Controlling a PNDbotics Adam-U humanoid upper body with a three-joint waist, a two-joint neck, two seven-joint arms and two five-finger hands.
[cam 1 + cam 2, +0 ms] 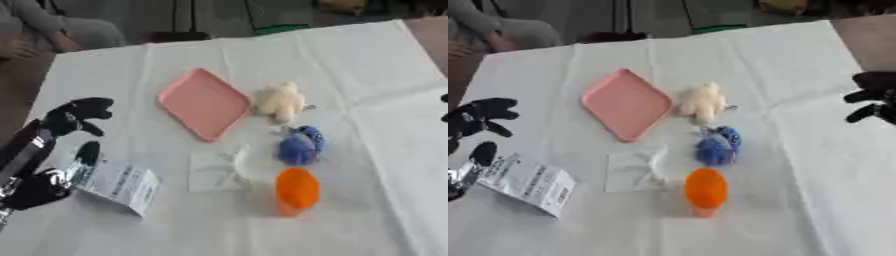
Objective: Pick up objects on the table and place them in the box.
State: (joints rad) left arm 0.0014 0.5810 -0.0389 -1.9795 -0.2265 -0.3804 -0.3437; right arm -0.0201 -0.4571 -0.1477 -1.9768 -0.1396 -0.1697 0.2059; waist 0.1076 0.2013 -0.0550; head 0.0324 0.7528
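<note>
A pink tray (204,102) lies on the white cloth near the middle. Just right of it sits a cream plush toy (280,101). Below that is a blue plush toy (301,145), then an orange cup-like thing (297,190). A clear plastic packet (219,171) lies left of the orange thing. My left hand (74,117) is at the left edge, fingers open, holding nothing, beside a white printed bag (118,185). My right hand (874,97) shows at the right edge, fingers relaxed and holding nothing.
The white cloth (367,75) covers most of the table and has creases on the right side. A seated person (52,30) is beyond the far left corner. Dark floor and green items lie past the far edge.
</note>
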